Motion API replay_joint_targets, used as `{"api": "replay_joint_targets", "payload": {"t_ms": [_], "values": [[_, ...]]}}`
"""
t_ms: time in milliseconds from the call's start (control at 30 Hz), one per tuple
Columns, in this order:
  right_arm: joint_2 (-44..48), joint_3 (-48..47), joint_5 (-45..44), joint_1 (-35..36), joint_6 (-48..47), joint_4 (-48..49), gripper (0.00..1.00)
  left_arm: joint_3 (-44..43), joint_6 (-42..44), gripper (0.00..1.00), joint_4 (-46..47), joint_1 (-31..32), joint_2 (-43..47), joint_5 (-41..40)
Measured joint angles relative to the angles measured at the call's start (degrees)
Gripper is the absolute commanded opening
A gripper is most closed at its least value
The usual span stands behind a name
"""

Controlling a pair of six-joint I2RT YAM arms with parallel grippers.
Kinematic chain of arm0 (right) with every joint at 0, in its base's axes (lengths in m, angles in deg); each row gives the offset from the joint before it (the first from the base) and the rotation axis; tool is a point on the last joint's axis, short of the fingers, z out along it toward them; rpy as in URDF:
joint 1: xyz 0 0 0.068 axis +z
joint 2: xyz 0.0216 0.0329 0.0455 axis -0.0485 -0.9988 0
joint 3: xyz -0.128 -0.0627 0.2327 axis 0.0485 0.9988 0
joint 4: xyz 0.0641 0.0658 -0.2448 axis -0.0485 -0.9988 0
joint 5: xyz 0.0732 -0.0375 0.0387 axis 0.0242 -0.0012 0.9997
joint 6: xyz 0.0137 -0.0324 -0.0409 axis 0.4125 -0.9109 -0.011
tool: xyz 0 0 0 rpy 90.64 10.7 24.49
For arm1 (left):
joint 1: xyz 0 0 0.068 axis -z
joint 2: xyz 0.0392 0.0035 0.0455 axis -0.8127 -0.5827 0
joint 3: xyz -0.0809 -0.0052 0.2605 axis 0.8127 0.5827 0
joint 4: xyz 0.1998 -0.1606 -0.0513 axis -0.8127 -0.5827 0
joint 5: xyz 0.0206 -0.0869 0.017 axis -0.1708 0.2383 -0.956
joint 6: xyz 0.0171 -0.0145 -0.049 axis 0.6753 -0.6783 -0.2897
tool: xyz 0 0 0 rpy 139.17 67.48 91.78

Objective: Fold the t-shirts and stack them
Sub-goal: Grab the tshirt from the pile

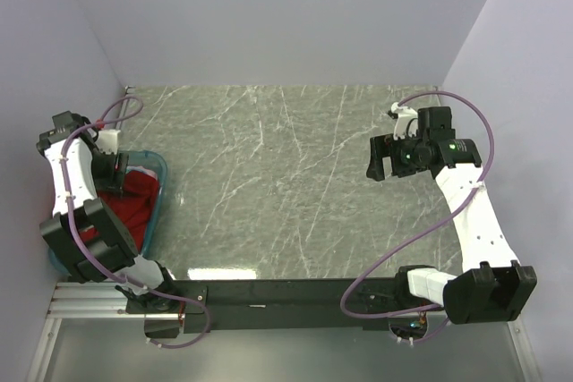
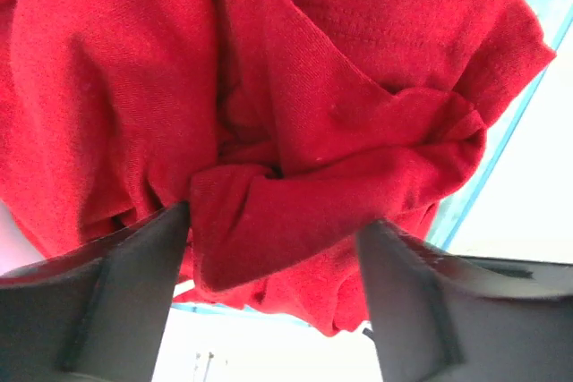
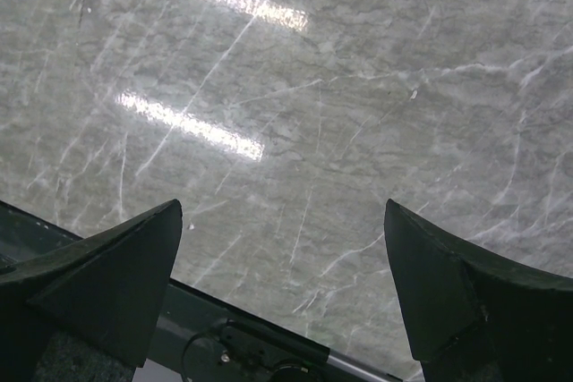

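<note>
Straddling a thick, rolled fold of the red t-shirt (image 2: 358,60), the left claw (image 2: 273,221) stands with its jaws wide apart, one dark, matte, wedge-shaped finger (image 2: 116,284) on each side of the fold. The cloth bulges into the gap and brushes both inner faces, but the jaws are not pinched on it, so nothing is gripped. The shirt is soft, finely knitted jersey of a solid bright red, heaped in deep creases directly under and ahead of this claw. A stitched hem runs in a double line across the upper part of the heap, just beyond the fingertips. The heap lies inside a translucent teal plastic basket (image 1: 164,187) with a smooth, rounded rim. That rim shows as a pale blue-green band to the outer side of the claw's right-hand finger. In the top view the left claw points down into this basket at the table's left edge. The right claw (image 3: 282,221) hangs well apart from the shirt, over bare table (image 3: 358,87), its two blunt black fingers (image 3: 98,275) spread fully and holding nothing. Below it lies glossy grey-green stone-patterned surface, veined with thin white lines and streaked with bright reflections of light.
</note>
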Motion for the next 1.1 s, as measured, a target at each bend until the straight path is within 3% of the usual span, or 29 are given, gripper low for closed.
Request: {"api": "replay_joint_targets", "payload": {"t_ms": [67, 100, 167, 400, 700, 967, 1100], "values": [[0.0, 0.6, 0.0, 0.0, -0.2, 0.1, 1.00, -0.2, -0.4, 0.46, 0.0, 0.0, 0.0, 0.2], [0.0, 1.0, -0.1, 0.0, -0.2, 0.2, 1.00, -0.5, -0.3, 0.25, 0.0, 0.0, 0.0, 0.4], [0.0, 1.4, -0.1, 0.0, -0.4, 0.3, 1.00, -1.2, -0.1, 0.01, -0.3, 0.0, -0.1, 0.5], [0.0, 1.5, -0.3, 0.0, -0.6, 0.6, 1.00, -8.0, -0.2, 0.00, -4.2, -0.3, -0.8, 2.1], [0.0, 1.5, -0.9, 0.0, -0.6, 1.5, 1.00, -30.4, -1.9, 0.00, -10.2, 1.4, -1.6, 9.6], [0.0, 1.1, -1.0, -0.2, 1.6, 3.1, 1.00, -58.3, -11.0, 0.00, -7.5, 18.3, -4.7, 16.2], [0.1, 1.1, -1.4, -0.9, 2.8, 4.2, 1.00, -59.6, -17.2, 0.00, 3.5, 26.3, -4.0, 16.7]]}}
